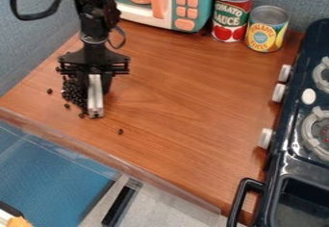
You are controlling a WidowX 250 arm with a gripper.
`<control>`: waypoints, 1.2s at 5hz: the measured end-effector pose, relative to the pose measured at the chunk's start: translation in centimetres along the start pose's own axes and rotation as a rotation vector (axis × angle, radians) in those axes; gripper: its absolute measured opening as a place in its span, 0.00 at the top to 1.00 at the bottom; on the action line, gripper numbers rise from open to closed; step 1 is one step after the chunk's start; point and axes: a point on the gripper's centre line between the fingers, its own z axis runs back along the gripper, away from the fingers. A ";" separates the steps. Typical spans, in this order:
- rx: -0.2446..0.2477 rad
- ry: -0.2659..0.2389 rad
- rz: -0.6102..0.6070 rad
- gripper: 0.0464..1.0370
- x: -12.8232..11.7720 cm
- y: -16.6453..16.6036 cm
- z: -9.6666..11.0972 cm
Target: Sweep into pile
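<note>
Hangs straight down with the tool (95,82) over the left part of the table (193,101), closed on what appears to be a pale, narrow bar (95,105), hard to make out exactly where it meets the grip. Keeps the bar right beside a heap of small dark pieces (73,94), bunched at the left of it and partly hidden behind the tool. Has a few loose ones around that heap: one out to the left, others close below, and a lone piece (120,131) well apart, to the lower right of the bar. Farther out, includes a toy microwave (187,13) at the back, a red can (230,10) and a yellow can (266,32) side by side, and a dark toy stove (292,149) along the right
</note>
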 end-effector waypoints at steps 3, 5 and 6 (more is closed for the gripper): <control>-0.171 0.124 0.105 0.65 1.2 -3.9 6.2; -0.186 0.107 -0.126 0.65 -3.3 -7.3 7.0; -0.145 0.037 -0.307 0.65 -6.5 -8.1 5.4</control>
